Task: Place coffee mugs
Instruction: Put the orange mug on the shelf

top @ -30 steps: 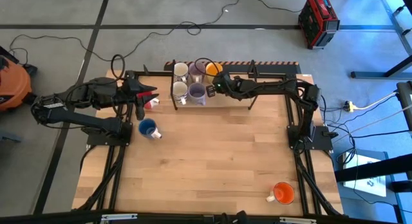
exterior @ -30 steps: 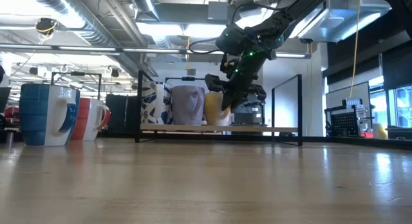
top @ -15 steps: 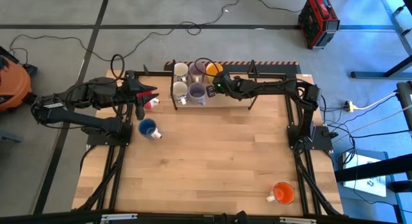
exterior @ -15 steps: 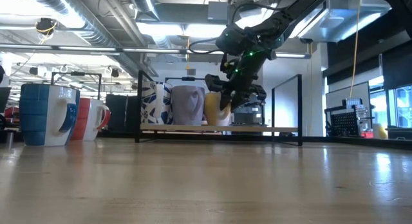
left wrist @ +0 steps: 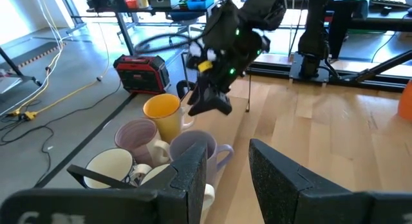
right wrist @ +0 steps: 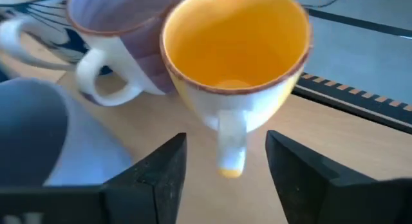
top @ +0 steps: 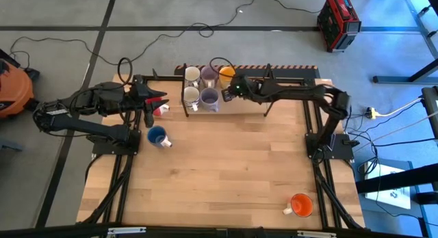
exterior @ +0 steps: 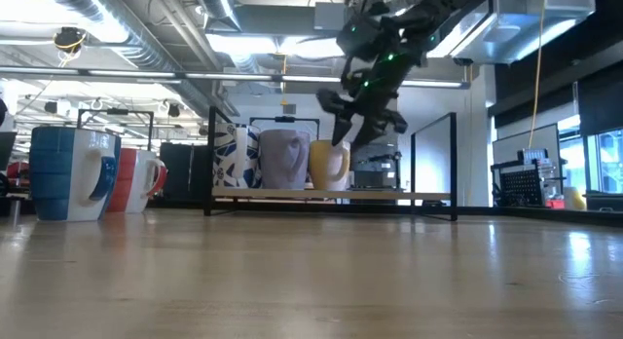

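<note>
A yellow-orange mug (right wrist: 235, 63) stands upright on the low rack (top: 183, 104) at the table's far edge, beside two lavender mugs (top: 209, 98) and two white mugs (top: 191, 96). My right gripper (right wrist: 225, 143) hangs open just above this mug (exterior: 329, 166), its fingers on either side of the handle, touching nothing. At the far left my left gripper (top: 161, 100) is open over a red mug (top: 159, 111). A blue mug (top: 158, 136) stands nearer on the table. An orange mug (top: 301, 204) stands at the near right.
The rack's frame (exterior: 453, 164) rises at the far edge. The middle of the wooden table (top: 226, 163) is bare. On the floor beyond the table lie cables and a red case (top: 338, 20).
My right gripper has opened and let go of the yellow-orange mug, then risen above it. The mug stays upright on the rack.
</note>
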Tool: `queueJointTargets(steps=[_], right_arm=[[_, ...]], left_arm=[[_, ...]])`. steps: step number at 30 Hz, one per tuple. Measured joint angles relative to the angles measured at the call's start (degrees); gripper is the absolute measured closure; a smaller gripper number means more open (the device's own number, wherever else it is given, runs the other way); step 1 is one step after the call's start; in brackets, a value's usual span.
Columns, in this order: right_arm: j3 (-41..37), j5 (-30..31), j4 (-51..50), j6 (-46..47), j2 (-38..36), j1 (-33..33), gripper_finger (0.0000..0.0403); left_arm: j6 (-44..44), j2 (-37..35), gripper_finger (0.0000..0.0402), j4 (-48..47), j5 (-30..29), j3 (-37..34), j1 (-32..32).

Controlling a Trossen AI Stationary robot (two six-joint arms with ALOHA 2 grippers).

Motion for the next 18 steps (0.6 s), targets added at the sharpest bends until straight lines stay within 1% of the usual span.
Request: queueJointTargets(steps=[2,4,7,9,12,16,18], right_arm=[[0.01,-1.45,-1.66,-0.69,-1.77,0.0,0.0204],[0.0,-4.51,-2.71,-1.56,-3.6,0.06,0.0204],[0.0,-10.8,-4.36,-1.88,-6.82,1.3,0.0205],[0.01,-14.82,-4.85,-2.39,-9.0,3.53,0.0205],[0.02,-19.51,-6.28,-2.49,-12.14,8.59,0.0205],[0.03,-22.18,-7.62,0.11,-14.48,17.54,0.0205],[0.03,-23.08,-8.89,2.93,-14.92,22.38,0.0205]], left_arm=[[0.0,0.02,0.0292,-0.02,0.04,0.0,0.0],[0.0,0.0,0.0292,-0.02,0.07,0.0,0.0],[0.0,0.0,0.0292,-0.02,0.15,0.0,-0.01],[-0.02,0.0,0.0292,-0.03,0.17,0.0,0.0],[0.02,0.0,0.0292,-0.04,0.42,0.0,0.01],[0.02,0.32,0.0292,-0.06,0.83,0.0,-0.01],[0.3,0.37,0.0292,-0.07,2.86,0.0,0.01]])
